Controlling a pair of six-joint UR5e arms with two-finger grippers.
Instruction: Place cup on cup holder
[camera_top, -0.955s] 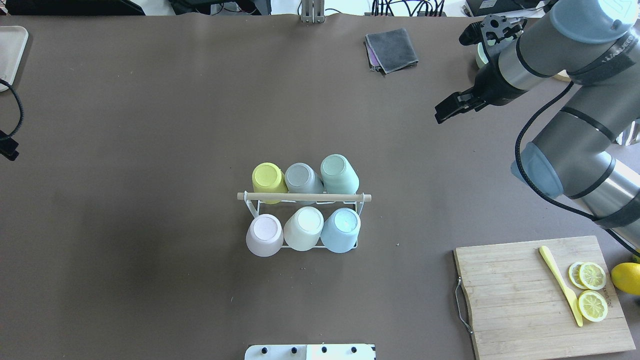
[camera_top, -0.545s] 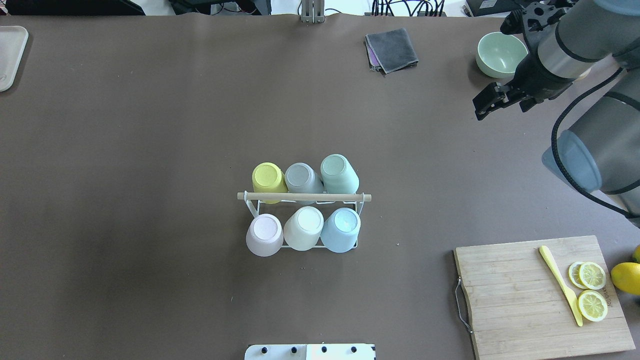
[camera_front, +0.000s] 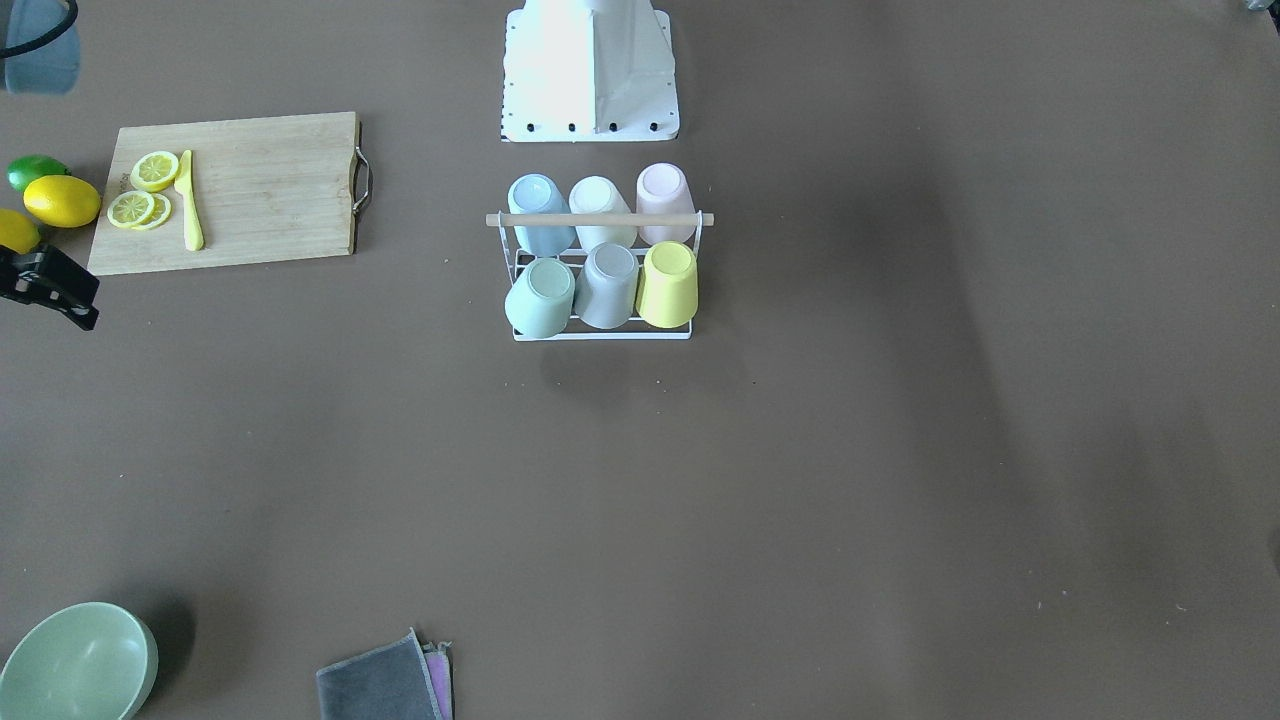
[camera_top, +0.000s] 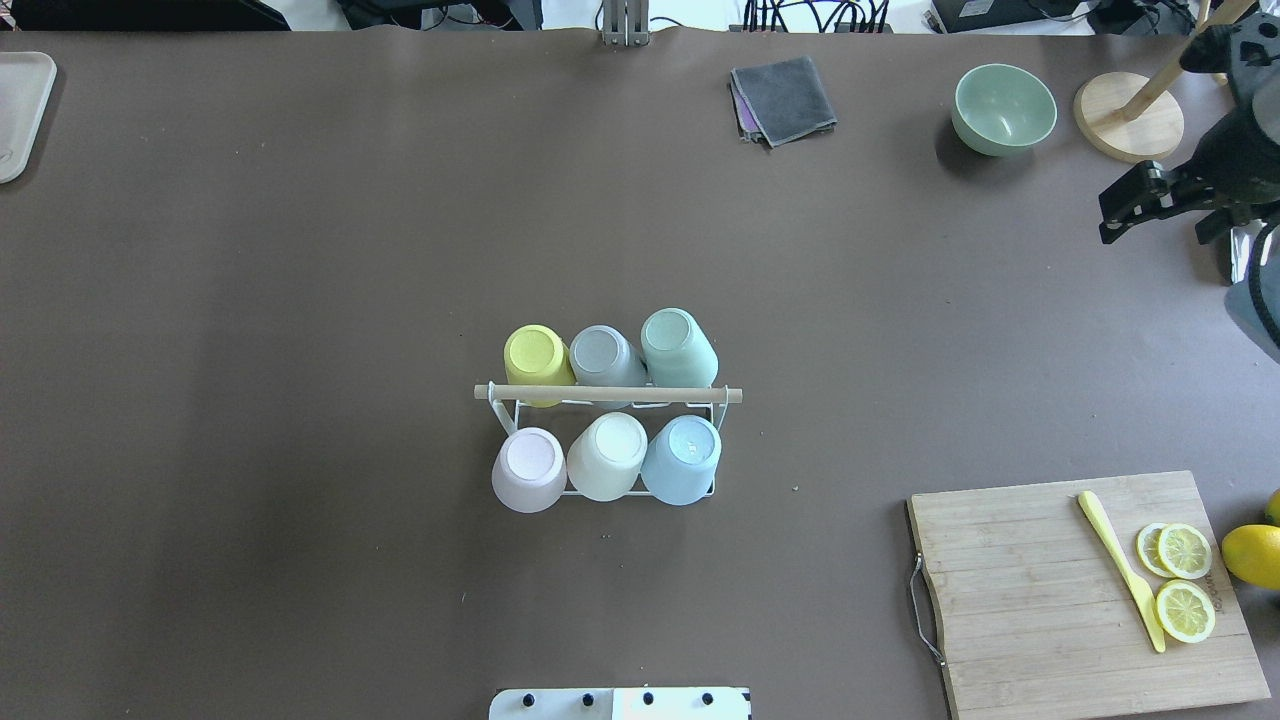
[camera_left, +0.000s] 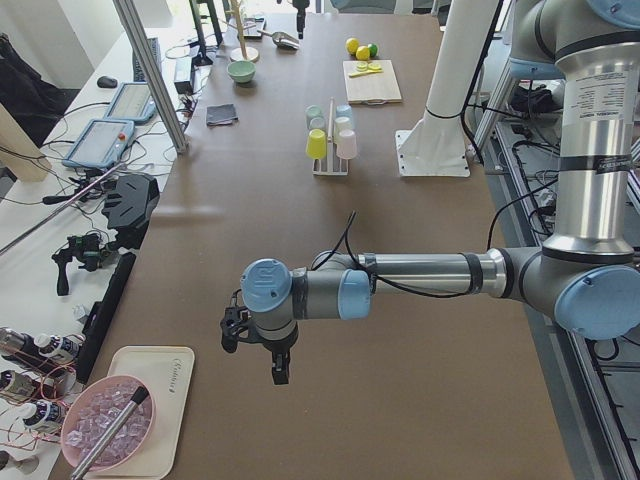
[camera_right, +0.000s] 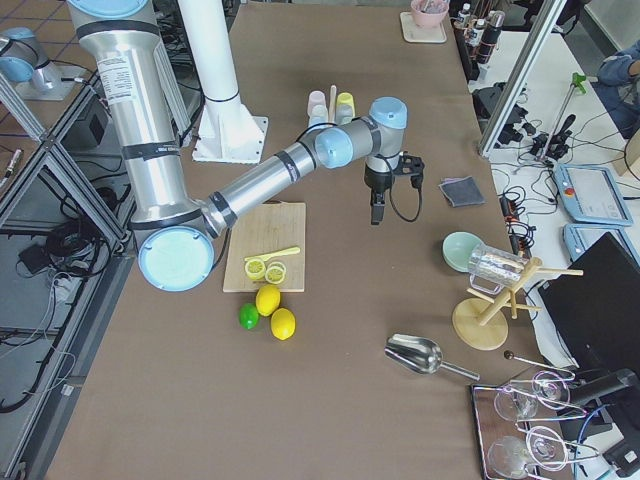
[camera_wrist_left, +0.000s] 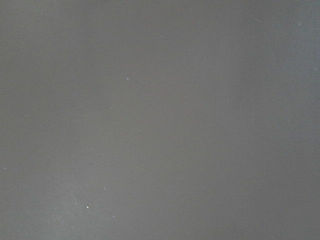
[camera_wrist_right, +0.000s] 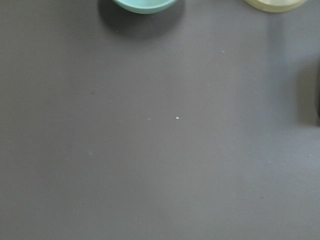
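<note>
the right gripper (camera_top: 1112, 218) has moved back to the table's edge, far from the cup holder (camera_top: 608, 394) in the middle. all six cups (camera_top: 606, 455) sit upside down on it, so the job looks done. the right gripper is open, but i cannot tell if the left gripper (camera_left: 279, 372) is open or closed. the brown table (camera_top: 300, 250) also has a green bowl (camera_top: 1003, 105) and a cutting board (camera_top: 1030, 590).

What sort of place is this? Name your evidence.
Likely a robotics lab staging kitchen tasks: industrial right arm over the table, control tablets alongside, cup holder full of cups.
</note>
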